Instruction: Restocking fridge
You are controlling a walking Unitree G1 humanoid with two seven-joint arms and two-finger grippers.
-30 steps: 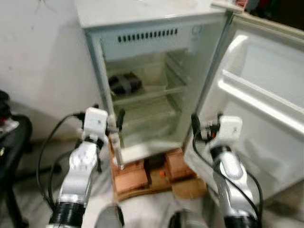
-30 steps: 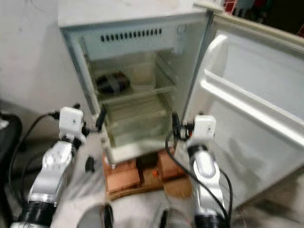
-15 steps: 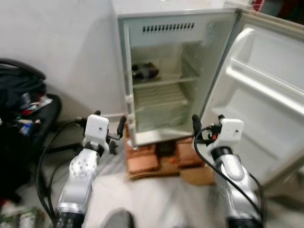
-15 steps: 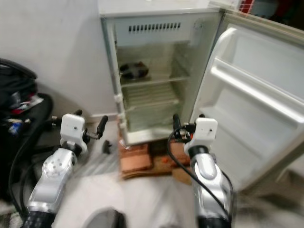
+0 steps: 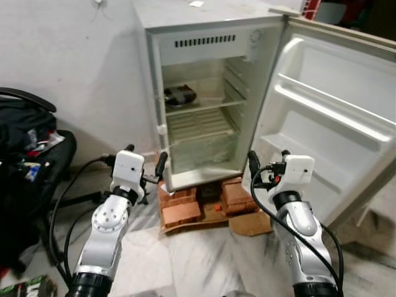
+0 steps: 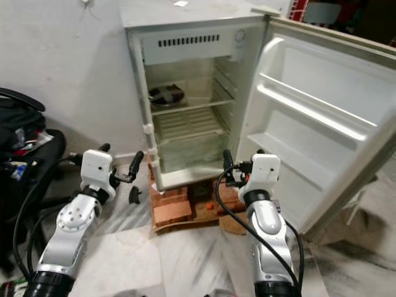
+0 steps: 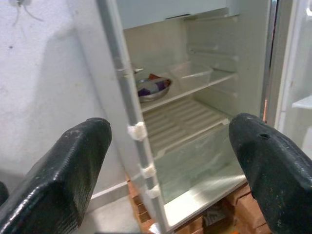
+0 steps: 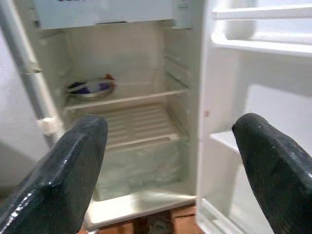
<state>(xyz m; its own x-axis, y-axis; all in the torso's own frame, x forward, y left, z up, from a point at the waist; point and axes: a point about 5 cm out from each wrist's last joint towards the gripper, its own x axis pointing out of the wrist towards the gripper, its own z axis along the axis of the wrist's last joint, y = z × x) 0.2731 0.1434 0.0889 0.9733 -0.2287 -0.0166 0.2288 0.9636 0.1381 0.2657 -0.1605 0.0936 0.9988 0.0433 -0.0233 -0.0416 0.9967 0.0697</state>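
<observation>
A small white fridge (image 5: pixel 204 38) stands open against the wall, its door (image 5: pixel 334 124) swung wide to the right. On its upper shelf sits a metal bowl (image 5: pixel 179 94) with dark contents, also seen as the bowl (image 7: pixel 153 87) and the bowl (image 8: pixel 91 87) in the wrist views. The lower shelf and door racks look bare. My left gripper (image 5: pixel 146 158) is raised before the fridge's left edge, open and empty. My right gripper (image 5: pixel 268 162) is raised before the door's hinge side, also open and empty. Both are well short of the shelves.
The fridge rests on red bricks (image 5: pixel 180 210) with a piece of cardboard (image 5: pixel 250 223) beside them. A black chair piled with bags (image 5: pixel 31 148) stands at the left on the marble floor (image 5: pixel 204 260). The open door blocks the right side.
The whole view has shifted and sharpened: the fridge now looks smaller and farther off, so the camera moved back. Both arms keep the same raised pose, fingers open.
</observation>
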